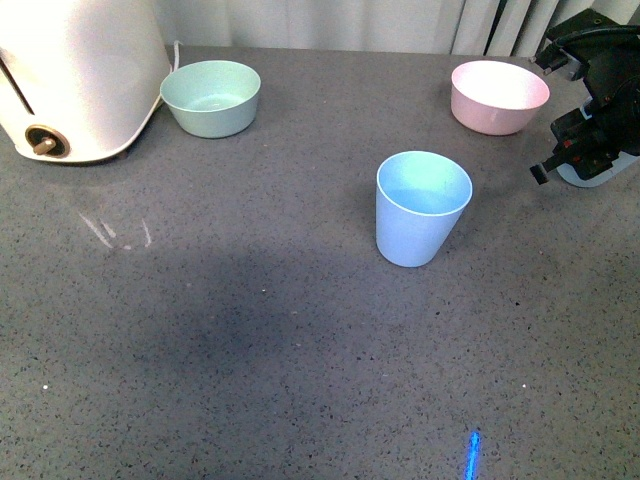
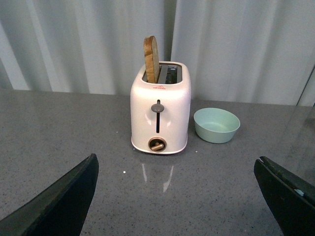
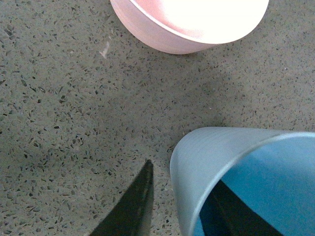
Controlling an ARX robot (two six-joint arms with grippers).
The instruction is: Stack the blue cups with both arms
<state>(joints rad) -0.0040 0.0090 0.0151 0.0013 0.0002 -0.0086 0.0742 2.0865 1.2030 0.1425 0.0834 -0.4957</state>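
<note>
One blue cup (image 1: 421, 208) stands upright in the middle of the table, with no gripper near it. The second blue cup (image 1: 603, 173) stands at the far right edge, mostly hidden under my right gripper (image 1: 572, 150). In the right wrist view this cup (image 3: 211, 147) fills the lower right. My right gripper (image 3: 183, 173) is closing and straddles the cup's wall, with one finger (image 3: 133, 206) outside and the other inside. My left gripper (image 2: 176, 160) is open and empty, well above bare table; it does not show in the front view.
A white toaster (image 1: 75, 75) holding a bread slice (image 2: 151, 59) stands at the back left, with a green bowl (image 1: 211, 96) beside it. A pink bowl (image 1: 498, 95) sits at the back right, close to the right gripper. Curtains hang behind the table.
</note>
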